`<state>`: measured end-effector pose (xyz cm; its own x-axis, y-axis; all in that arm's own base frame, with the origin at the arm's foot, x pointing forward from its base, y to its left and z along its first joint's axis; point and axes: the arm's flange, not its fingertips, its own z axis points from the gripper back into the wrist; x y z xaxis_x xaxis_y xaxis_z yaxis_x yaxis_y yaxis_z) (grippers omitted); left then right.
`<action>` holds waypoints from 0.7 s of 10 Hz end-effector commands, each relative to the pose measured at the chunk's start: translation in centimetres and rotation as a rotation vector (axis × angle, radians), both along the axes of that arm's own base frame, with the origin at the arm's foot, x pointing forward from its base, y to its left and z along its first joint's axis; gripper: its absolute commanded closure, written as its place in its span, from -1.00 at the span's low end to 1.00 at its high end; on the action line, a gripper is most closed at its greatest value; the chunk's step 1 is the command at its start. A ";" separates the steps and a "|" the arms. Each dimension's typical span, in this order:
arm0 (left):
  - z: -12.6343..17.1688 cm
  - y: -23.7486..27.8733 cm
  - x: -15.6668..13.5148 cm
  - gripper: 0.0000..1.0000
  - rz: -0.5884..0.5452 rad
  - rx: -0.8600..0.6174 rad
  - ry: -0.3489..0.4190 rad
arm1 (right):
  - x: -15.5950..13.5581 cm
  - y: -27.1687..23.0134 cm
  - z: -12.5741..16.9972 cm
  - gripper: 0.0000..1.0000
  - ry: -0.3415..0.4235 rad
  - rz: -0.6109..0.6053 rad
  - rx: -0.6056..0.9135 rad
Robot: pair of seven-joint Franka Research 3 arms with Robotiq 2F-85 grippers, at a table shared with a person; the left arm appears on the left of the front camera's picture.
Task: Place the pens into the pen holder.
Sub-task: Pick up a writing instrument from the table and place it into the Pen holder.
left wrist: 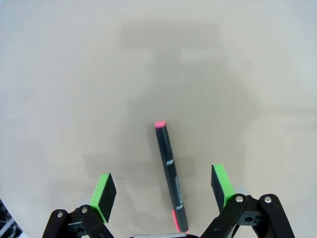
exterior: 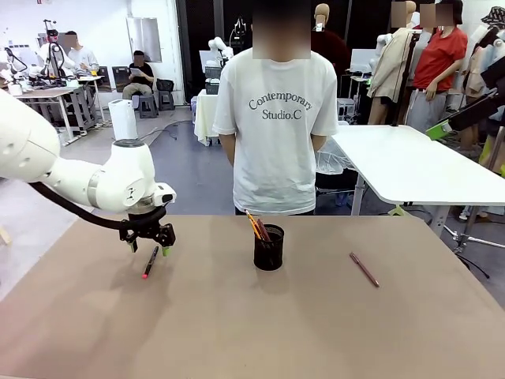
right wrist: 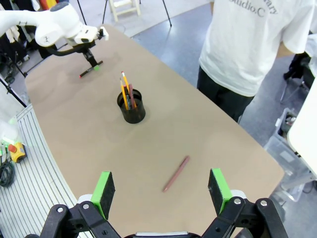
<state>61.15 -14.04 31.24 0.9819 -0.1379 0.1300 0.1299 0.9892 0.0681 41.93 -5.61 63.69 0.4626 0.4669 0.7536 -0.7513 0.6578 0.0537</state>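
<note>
Hovering left claw (exterior: 150, 247): released, pads spread wide, empty, just above the table (exterior: 237, 332)
Black pen with pink end (left wrist: 169, 173): flat on the table directly beneath, centred between the pads, long axis crosswise to their closing line; a straight descent looks enough
Right claw (right wrist: 161, 189): released, well above the dark red pen (right wrist: 176, 173)
Pen holder (exterior: 268, 251): mid-table, between both pens

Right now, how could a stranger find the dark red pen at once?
On the brown table, find the black mesh pen holder near the middle. The dark red pen lies flat, alone, to the robot's right of it. Unlike the black pen at left, it has no pink ends.
</note>
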 end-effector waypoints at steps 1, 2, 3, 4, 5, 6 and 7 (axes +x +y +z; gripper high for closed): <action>-0.7 -0.9 2.0 -1.00 0.070 0.065 0.012 | 0.1 0.1 0.2 -1.00 -0.012 0.008 0.017; -1.0 -1.1 2.1 -1.00 0.100 0.070 0.028 | 0.1 0.1 0.2 -1.00 -0.012 0.008 0.017; -1.2 -1.0 2.3 -1.00 0.114 0.076 0.037 | 0.1 0.1 0.2 -1.00 -0.012 0.008 0.017; -1.3 -0.9 2.2 -0.71 0.124 0.089 0.047 | 0.1 0.1 0.2 -1.00 -0.012 0.008 0.017; -1.4 -0.9 2.2 -0.32 0.124 0.086 0.039 | 0.1 0.1 0.2 -1.00 -0.012 0.008 0.017; -1.4 -0.8 2.3 0.08 0.117 0.064 0.041 | 0.1 0.1 0.2 -1.00 -0.012 0.008 0.017; -1.3 -0.8 2.2 0.48 0.116 0.046 0.049 | 0.1 0.1 0.2 -1.00 -0.012 0.008 0.017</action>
